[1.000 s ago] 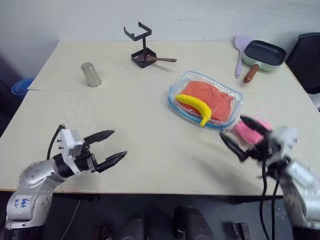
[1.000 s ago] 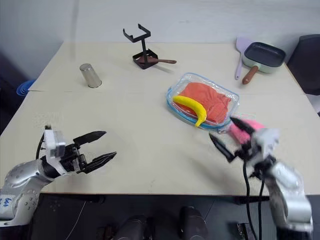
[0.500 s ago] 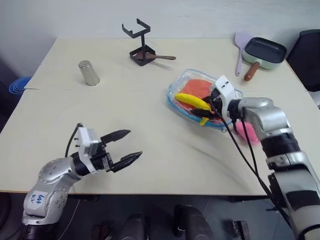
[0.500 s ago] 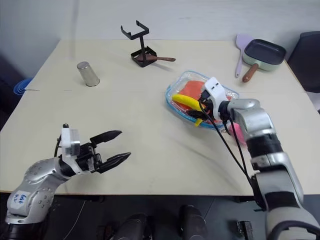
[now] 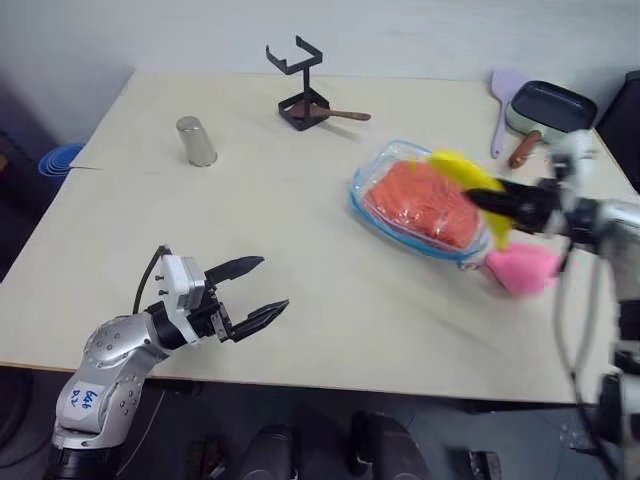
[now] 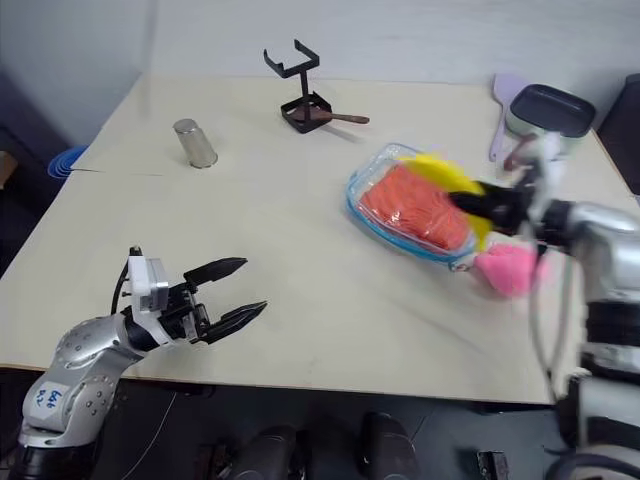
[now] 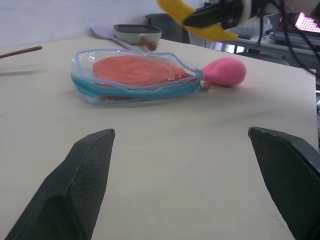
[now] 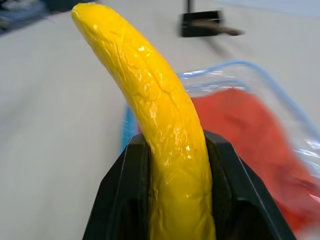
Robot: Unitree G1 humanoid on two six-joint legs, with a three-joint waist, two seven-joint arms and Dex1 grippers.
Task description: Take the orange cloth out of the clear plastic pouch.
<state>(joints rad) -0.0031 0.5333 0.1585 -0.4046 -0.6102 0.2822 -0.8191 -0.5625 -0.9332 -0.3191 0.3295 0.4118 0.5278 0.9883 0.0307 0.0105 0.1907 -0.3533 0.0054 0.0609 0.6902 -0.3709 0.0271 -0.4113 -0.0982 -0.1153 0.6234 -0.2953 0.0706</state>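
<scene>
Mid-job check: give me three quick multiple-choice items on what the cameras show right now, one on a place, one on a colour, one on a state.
1. Where is the soft orange cloth?
A. inside the clear plastic pouch with blue trim
B. spread on the bare table
C. in the frying pan

2. What colour is the plush lump beside the pouch?
A. green
B. pink
C. white

3. What is the right gripper doing?
A. hanging open with nothing in it
B. pinching the pouch's zipper
C. shut on a yellow banana

Answers: 1 A, the cloth shows through the pouch's clear wall. 2 B, it lies pink at the pouch's corner. 3 C, the right wrist view shows the banana clamped between the fingers.
</scene>
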